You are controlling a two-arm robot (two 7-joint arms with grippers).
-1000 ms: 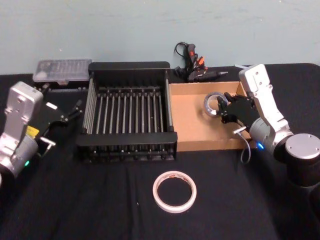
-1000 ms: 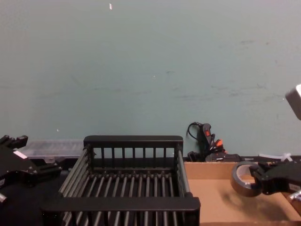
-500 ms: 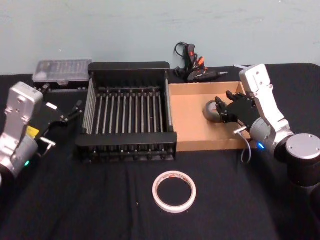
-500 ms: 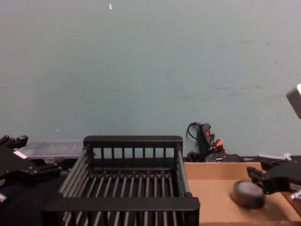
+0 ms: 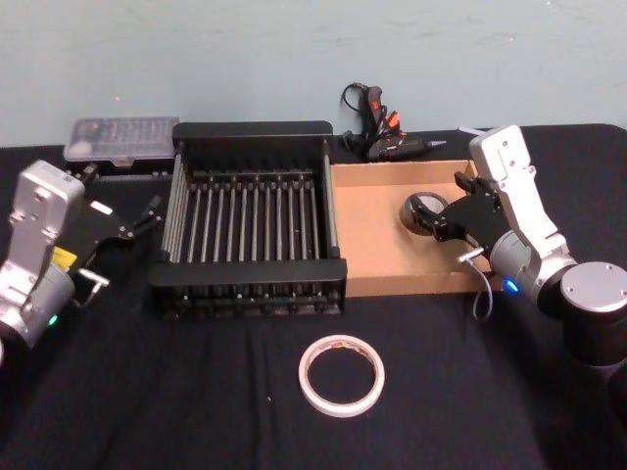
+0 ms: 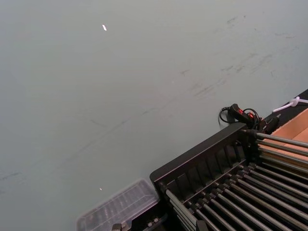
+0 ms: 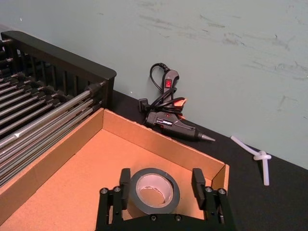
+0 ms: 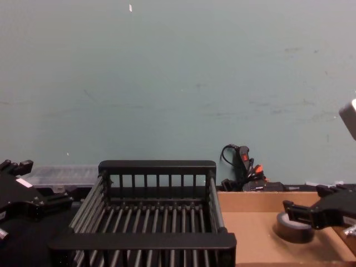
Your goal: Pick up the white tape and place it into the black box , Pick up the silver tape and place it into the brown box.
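I see the small grey-silver tape roll (image 7: 153, 191) now lying flat on the floor of the shallow brown cardboard tray (image 5: 377, 250), released a few seconds ago; the right gripper (image 7: 162, 185) straddles it, fingers spread. The right wrist view shows a black glue gun (image 7: 171, 120) beyond the tray. Lower centre of the head view, the wide white tape roll (image 5: 341, 374) lies before the black slatted crate (image 5: 250, 162). At the left edge the left gripper (image 5: 147, 217) stays parked; its fingers are open.

Black box (image 5: 253, 227) sits centre-table with the brown box (image 5: 377, 257) touching its right side; the silver tape (image 5: 423, 211) lies flat in the right part of the brown box, between the open fingers of the right gripper (image 5: 449, 209). White tape (image 5: 341, 374) lies on the table (image 5: 196, 392) near of both boxes, well apart from them. Far side: clear plastic case (image 5: 122, 138) left of the black box, glue gun (image 5: 384, 137) behind the brown box; left gripper (image 5: 147, 217) just left of the black box.
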